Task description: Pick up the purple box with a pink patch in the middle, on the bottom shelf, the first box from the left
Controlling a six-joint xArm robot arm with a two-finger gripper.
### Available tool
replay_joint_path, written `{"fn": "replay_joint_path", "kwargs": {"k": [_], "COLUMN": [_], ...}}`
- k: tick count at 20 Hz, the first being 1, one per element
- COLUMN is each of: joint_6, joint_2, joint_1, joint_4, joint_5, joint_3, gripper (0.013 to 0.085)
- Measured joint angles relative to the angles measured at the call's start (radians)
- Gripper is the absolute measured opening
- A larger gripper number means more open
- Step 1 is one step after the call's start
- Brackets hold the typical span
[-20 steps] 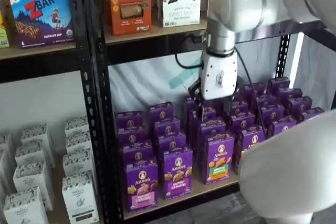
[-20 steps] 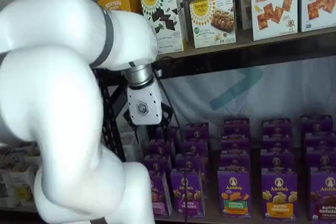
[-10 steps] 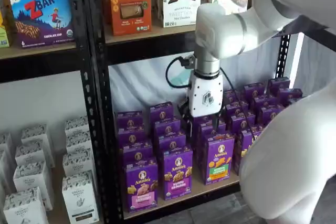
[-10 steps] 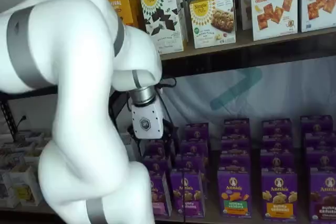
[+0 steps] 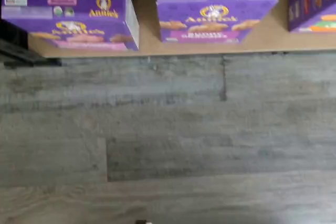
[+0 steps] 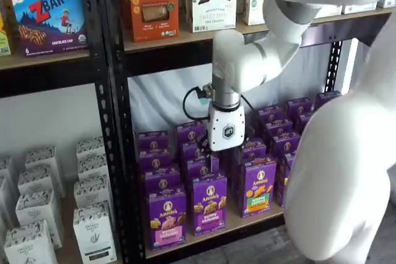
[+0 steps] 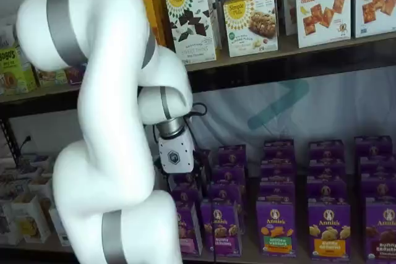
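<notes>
Purple box (image 6: 166,218) stands frontmost at the bottom shelf (image 6: 210,234) edge; our gripper (image 6: 213,154), fingers barely visible, probably wide open and empty, should descend squarely over it.

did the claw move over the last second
Yes: in a shelf view the claw has shifted left and lower, from behind the green-band box toward the purple box.

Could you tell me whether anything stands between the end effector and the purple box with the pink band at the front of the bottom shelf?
Nothing visible blocks it. In a shelf view the end effector hangs above and behind the purple box, over the rows of purple cartons. The box's front faces open space at the edge of the bottom shelf.
</notes>
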Motion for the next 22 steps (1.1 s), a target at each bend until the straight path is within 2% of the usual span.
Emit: {"fn": "replay_joint_path", "kwargs": {"k": [2, 5, 16, 19, 22], "joint_6": [0.008, 0.041, 0.103, 0.086, 0.039], "joint_2": [0.059, 0.15, 0.402, 0.456, 0.498], "joint_1": [0.006, 0.017, 0.029, 0.034, 0.049], "joint_4": [-0.001, -0.028, -0.08, -0.056, 0.012], "joint_5": [-0.018, -0.059, -0.171, -0.2, -0.222], "joint_3": [-0.03, -0.07, -0.185, -0.22, -0.254], "gripper": [0.085, 0.085, 0.085, 0.085, 0.085]}}
